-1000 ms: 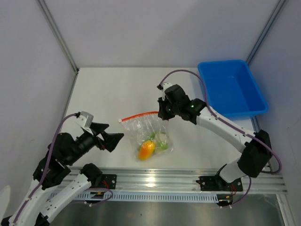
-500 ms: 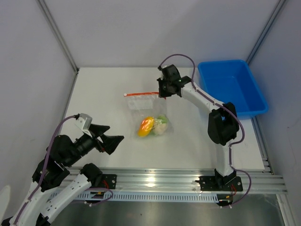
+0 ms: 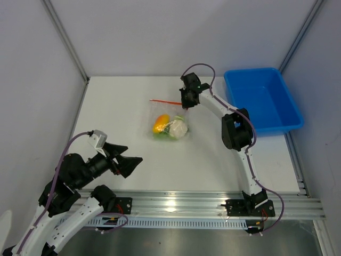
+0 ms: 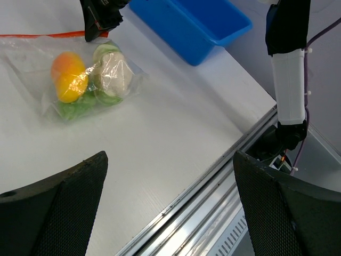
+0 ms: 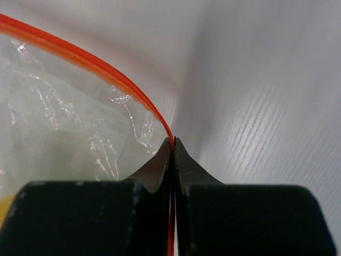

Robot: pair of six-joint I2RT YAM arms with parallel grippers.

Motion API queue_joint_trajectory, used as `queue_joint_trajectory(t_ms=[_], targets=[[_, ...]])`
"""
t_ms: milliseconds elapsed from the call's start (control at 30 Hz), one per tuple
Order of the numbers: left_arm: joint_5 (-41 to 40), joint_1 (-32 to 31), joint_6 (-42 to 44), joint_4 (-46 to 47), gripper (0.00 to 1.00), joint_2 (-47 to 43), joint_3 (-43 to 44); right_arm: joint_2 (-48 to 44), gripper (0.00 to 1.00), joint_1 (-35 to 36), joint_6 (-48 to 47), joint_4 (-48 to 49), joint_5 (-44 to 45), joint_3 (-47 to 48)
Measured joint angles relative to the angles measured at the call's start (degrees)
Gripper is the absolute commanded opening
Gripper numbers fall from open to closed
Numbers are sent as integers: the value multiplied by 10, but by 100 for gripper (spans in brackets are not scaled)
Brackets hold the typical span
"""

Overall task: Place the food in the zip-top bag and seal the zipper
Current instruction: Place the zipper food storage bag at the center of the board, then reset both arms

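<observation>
The clear zip-top bag (image 3: 169, 124) lies on the white table with the food inside: orange-yellow fruit (image 3: 160, 123), white cauliflower (image 3: 178, 128) and green cluster (image 3: 160, 133). Its orange-red zipper (image 3: 165, 101) runs along the far edge. My right gripper (image 3: 183, 102) is shut on the zipper's right end; in the right wrist view the strip (image 5: 85, 58) runs between the closed fingertips (image 5: 160, 162). My left gripper (image 3: 128, 160) is open and empty near the front left, well apart from the bag. In the left wrist view the bag (image 4: 85, 74) lies far ahead.
A blue tray (image 3: 264, 98) stands at the back right, also in the left wrist view (image 4: 192, 21). The right arm stretches from the front rail (image 3: 213, 205) up the table's right half. Grey walls close in the table.
My right gripper has pulled the bag by the zipper toward the far side of the table. The food slid along inside. The left arm barely moved.
</observation>
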Motion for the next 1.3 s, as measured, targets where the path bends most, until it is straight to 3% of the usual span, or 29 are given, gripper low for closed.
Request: queue_joint_trajectory(t_ms=[233, 400, 600, 667, 700, 733, 767, 933, 1300], targets=[[10, 0, -11, 1, 100, -4, -7, 1, 0, 0, 0, 8, 0, -39], [13, 0, -25, 3, 99, -4, -8, 2, 15, -1, 0, 11, -1, -40], [19, 0, -42, 5, 100, -4, -16, 2, 56, -2, -10, 11, 1, -40], [23, 0, -50, 9, 100, -4, -22, 0, 63, -2, -18, 6, 2, -39], [23, 0, -54, 11, 99, -4, -26, -1, 73, -2, -21, 4, 3, -39], [24, 0, -59, 13, 100, -4, -30, -6, 93, -2, -22, 0, 7, -39], [24, 0, -65, 17, 99, -3, -34, -12, 99, -2, -21, -4, 12, -40], [38, 0, -87, 52, 99, 24, -50, -122, 99, 1, -33, 0, 56, -116], [39, 10, -143, 175, 99, 175, -66, -599, 99, 49, 40, 69, 142, -524]])
